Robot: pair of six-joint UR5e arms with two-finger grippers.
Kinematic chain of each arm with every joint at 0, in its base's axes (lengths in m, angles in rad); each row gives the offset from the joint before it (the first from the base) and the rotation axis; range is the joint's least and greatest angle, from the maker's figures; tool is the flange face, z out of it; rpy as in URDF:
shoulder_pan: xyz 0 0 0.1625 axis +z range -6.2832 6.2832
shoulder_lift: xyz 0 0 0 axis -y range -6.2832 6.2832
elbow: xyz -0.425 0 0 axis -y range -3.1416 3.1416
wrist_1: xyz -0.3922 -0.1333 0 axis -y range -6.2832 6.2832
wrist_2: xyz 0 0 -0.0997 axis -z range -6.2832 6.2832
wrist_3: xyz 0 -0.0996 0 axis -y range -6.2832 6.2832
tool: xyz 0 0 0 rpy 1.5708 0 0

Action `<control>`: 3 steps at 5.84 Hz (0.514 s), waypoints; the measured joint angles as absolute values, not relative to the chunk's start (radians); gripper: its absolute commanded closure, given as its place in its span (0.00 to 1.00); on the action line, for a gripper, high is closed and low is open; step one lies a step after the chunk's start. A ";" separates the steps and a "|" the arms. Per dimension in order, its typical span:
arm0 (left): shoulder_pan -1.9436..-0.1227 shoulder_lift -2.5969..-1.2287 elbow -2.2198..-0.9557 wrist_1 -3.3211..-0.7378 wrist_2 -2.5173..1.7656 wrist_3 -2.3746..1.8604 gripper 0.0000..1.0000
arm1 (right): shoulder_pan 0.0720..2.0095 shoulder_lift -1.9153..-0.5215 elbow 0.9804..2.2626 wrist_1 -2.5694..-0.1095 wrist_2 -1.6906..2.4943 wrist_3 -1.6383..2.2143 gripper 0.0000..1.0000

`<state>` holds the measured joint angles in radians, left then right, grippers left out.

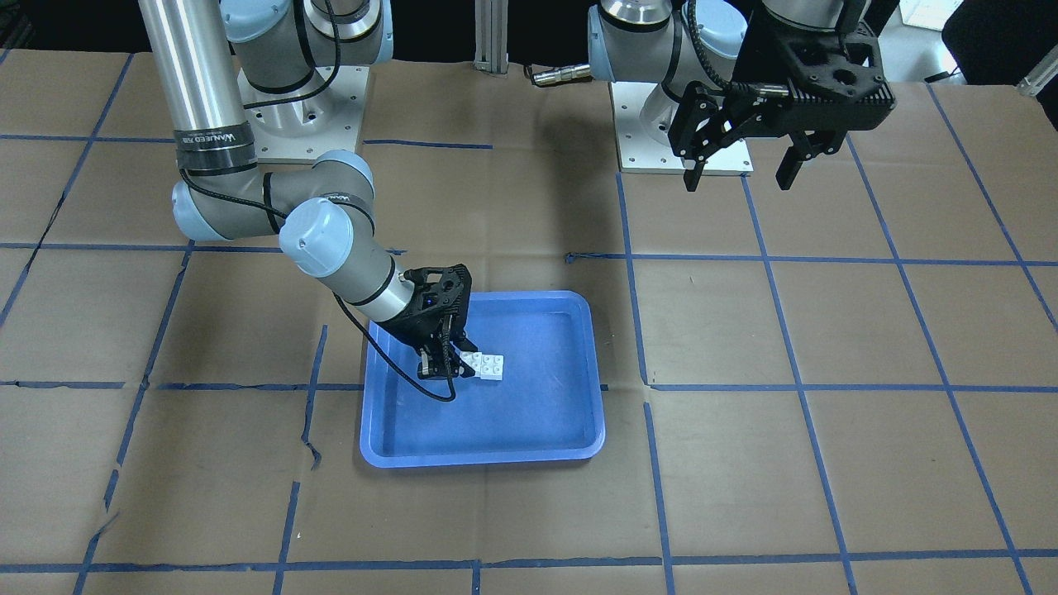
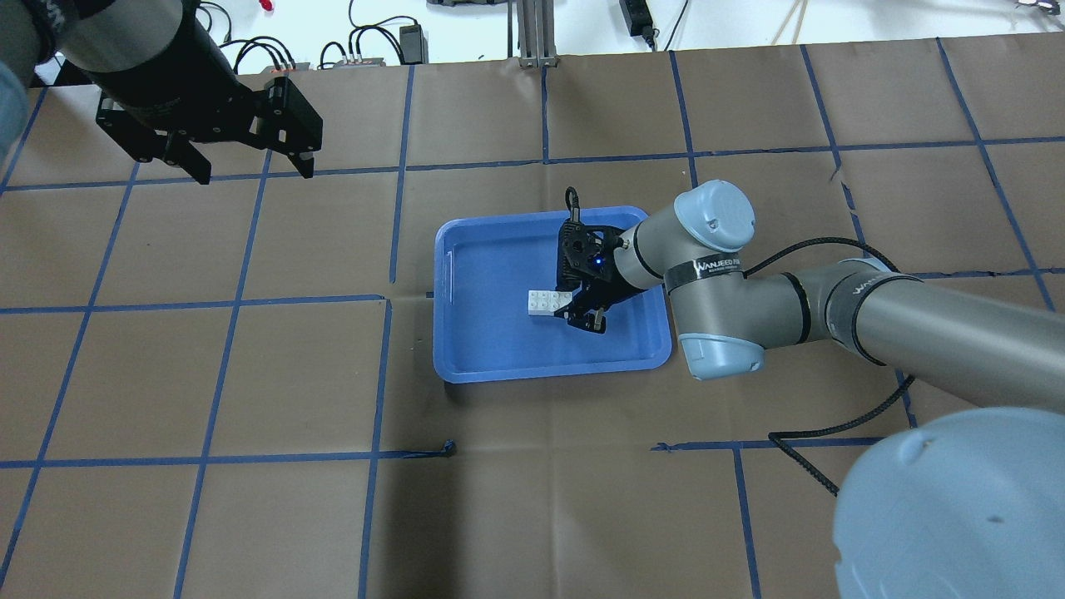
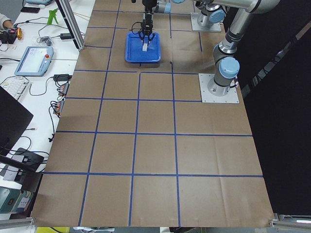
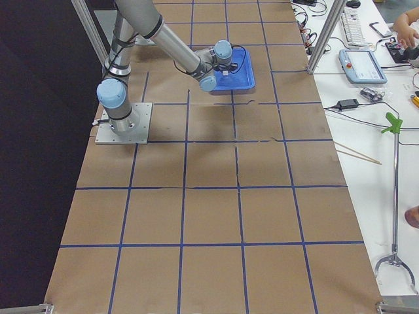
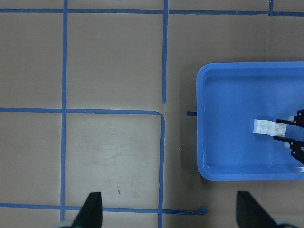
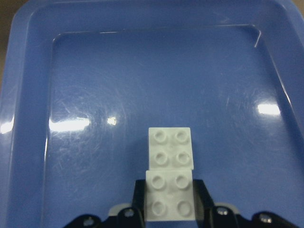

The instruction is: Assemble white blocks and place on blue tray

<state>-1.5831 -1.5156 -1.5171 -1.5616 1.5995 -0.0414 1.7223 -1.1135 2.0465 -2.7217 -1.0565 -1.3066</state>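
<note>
The two white blocks (image 6: 170, 156) are joined in a short row and rest on the floor of the blue tray (image 6: 28, 118). My right gripper (image 6: 169, 190) reaches low into the tray (image 2: 449, 291), and its fingers (image 6: 138, 194) clamp the sides of the nearer block. The other block sticks out beyond the fingertips. The blocks also show in the overhead view (image 2: 545, 301) and the front view (image 1: 489, 365), next to the right gripper (image 1: 442, 364). My left gripper (image 2: 250, 170) is open and empty, raised high over the table's left side, far from the tray.
The table is covered in brown paper with a grid of blue tape lines (image 2: 391, 299). The two arm bases (image 1: 306, 116) stand at the robot's side. Desks with equipment line the far side (image 3: 34, 58). The tray (image 1: 479, 457) holds nothing else.
</note>
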 measured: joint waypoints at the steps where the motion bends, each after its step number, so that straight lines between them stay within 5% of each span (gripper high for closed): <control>1: -1.583 -1.516 -1.517 -1.562 1.599 -0.041 0.01 | 1.723 -1.112 2.046 -2.722 -1.056 -1.306 0.73; 3: -1.583 -1.516 -1.517 -1.562 1.600 -0.041 0.01 | 1.723 -1.111 2.046 -2.731 -1.055 -1.303 0.73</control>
